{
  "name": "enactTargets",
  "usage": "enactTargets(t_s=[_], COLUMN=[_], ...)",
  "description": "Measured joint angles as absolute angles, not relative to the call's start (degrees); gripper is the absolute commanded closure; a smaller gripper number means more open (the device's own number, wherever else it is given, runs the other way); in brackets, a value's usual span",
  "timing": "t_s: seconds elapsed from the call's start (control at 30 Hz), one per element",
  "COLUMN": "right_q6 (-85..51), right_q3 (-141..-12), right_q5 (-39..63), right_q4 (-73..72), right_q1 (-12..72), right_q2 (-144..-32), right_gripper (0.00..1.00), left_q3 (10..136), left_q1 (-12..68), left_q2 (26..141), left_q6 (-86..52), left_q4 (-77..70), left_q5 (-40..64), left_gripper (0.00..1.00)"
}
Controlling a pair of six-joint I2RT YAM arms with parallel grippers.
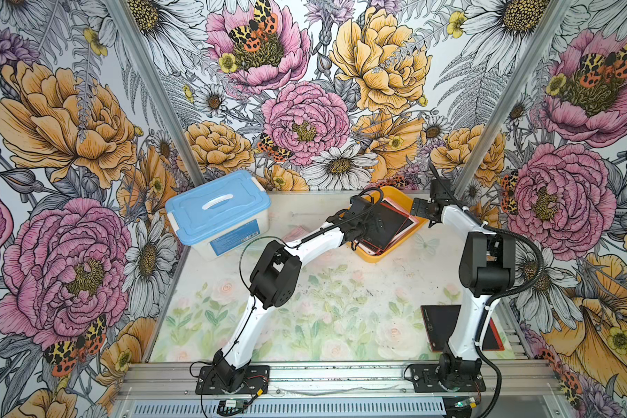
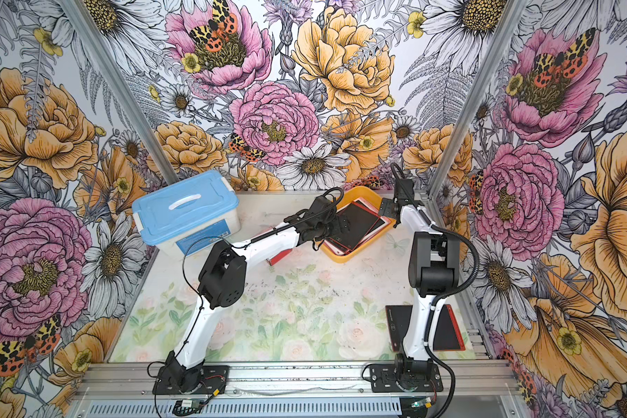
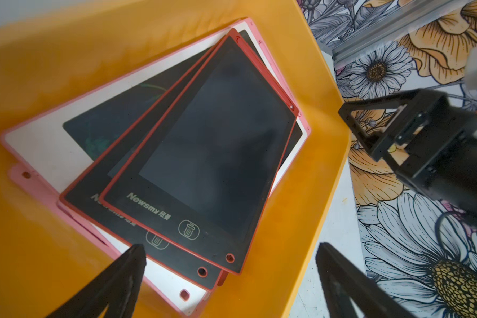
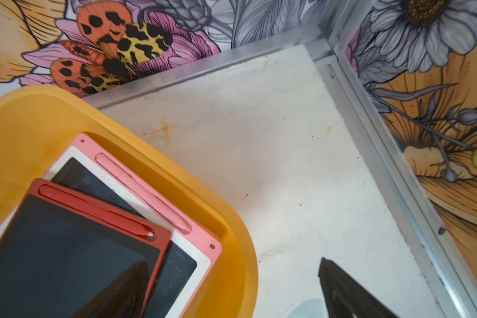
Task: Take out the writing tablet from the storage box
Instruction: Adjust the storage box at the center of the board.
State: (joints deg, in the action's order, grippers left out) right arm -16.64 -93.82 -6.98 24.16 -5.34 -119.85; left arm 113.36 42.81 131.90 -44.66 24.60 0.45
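Note:
The yellow-orange storage box (image 1: pixel 371 257) (image 2: pixel 344 257) sits at the back of the table. Several writing tablets (image 1: pixel 395 224) (image 2: pixel 359 228) lie fanned inside it, red-framed ones (image 3: pixel 218 143) (image 4: pixel 66 247) on top of pink-framed ones (image 4: pixel 149 187). My left gripper (image 1: pixel 369 226) (image 3: pixel 230 249) hovers open over the box's near corner. One of its fingers is above the tablets and the other is outside the wall (image 3: pixel 314 192). My right gripper (image 1: pixel 422 210) (image 4: pixel 232 263) is open at the box's right rim (image 4: pixel 25 124), also straddling it. Neither holds anything.
One more red-framed tablet (image 1: pixel 446 327) (image 2: pixel 399 325) lies on the table by the right arm's base, partly hidden by that arm. A translucent box with a blue lid (image 1: pixel 218 210) stands back left. A small red-and-white carton (image 2: pixel 279 258) lies under the left arm.

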Motion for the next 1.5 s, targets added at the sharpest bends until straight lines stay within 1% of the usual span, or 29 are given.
enactTargets(t_s=[0.3, 0.4, 0.6, 0.9, 1.1, 1.37, 1.5], right_q6=[-19.5, -20.1, -21.0, -21.7, -24.3, -28.1, -29.5], right_q3=[-92.8, -89.5, -81.2, -73.1, -69.8, -64.9, -64.4], right_q5=[-4.2, -3.9, -1.3, -1.3, -1.7, -2.0, -4.5], right_q4=[23.9, 23.6, 23.4, 24.5, 24.6, 26.6, 27.5], right_q1=[-6.6, -6.7, -5.7, -0.6, 6.8, 15.2, 16.1], right_q2=[-121.6, -121.2, -117.0, -106.7, -102.6, -95.6, -91.6], right_gripper=[0.02, 0.03, 0.04, 0.05, 0.06, 0.06, 0.05], left_q3=[116.3, 116.9, 124.7, 139.5, 144.7, 144.6, 137.6], left_q1=[40.0, 38.5, 34.5, 30.9, 27.6, 25.4, 25.8], left_q2=[134.5, 134.8, 140.2, 149.7, 152.6, 152.3, 147.3], left_q6=[-43.9, -42.7, -39.6, -37.0, -36.6, -32.9, -32.0], left_q4=[28.7, 28.9, 29.2, 31.1, 31.7, 31.9, 32.4], left_q5=[-1.7, -2.9, -3.3, -3.2, -2.0, 0.9, 1.9], left_gripper=[0.01, 0.01, 0.01, 0.01, 0.01, 0.01, 0.01])
